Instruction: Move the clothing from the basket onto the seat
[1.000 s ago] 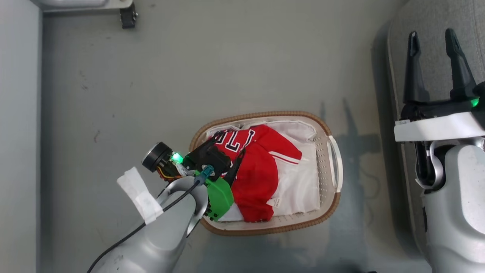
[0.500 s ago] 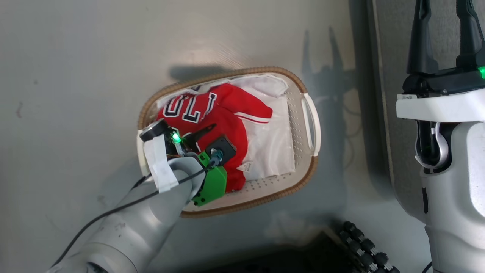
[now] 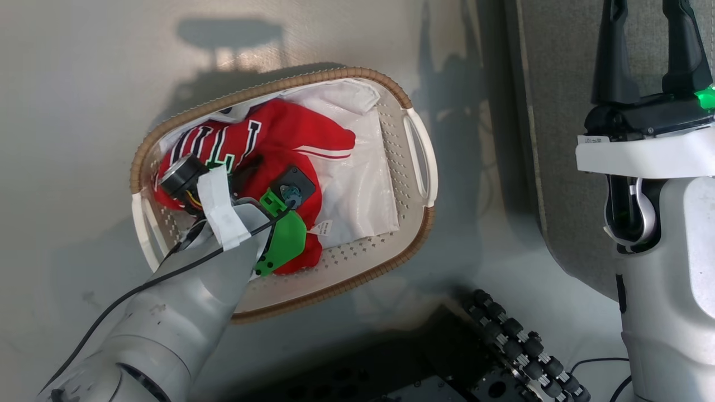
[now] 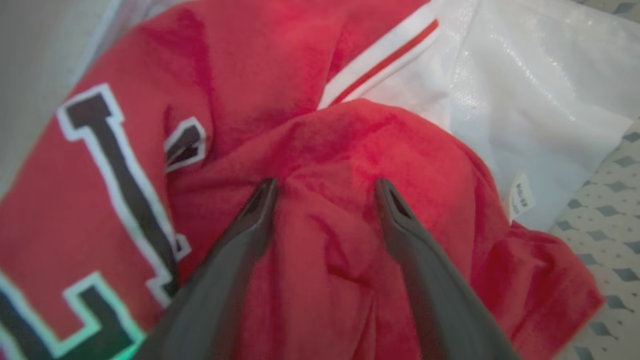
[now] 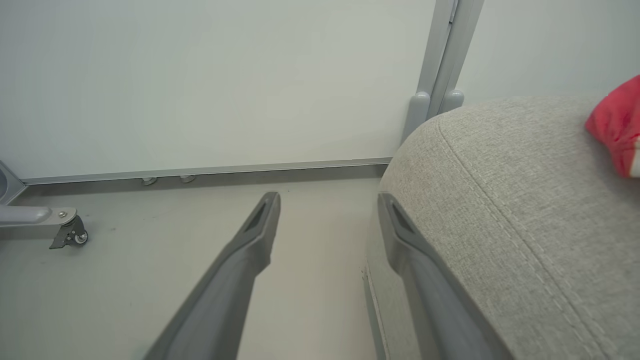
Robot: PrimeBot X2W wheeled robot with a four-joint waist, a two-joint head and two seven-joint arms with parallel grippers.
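One left gripper [image 4: 325, 187], tips on clothing [image 4: 280, 65]

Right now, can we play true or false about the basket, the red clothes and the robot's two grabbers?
1. The left gripper has its fingers apart, pointing into the red clothing. True.
2. A white sheet lies in the basket under the clothing. True.
3. The basket sits on the seat. False: the basket stands on the floor, beside the seat.
4. The right gripper is holding a shirt. False: it is open and holds nothing, right by the seat's edge.
5. Some red cloth lies on the seat. True.
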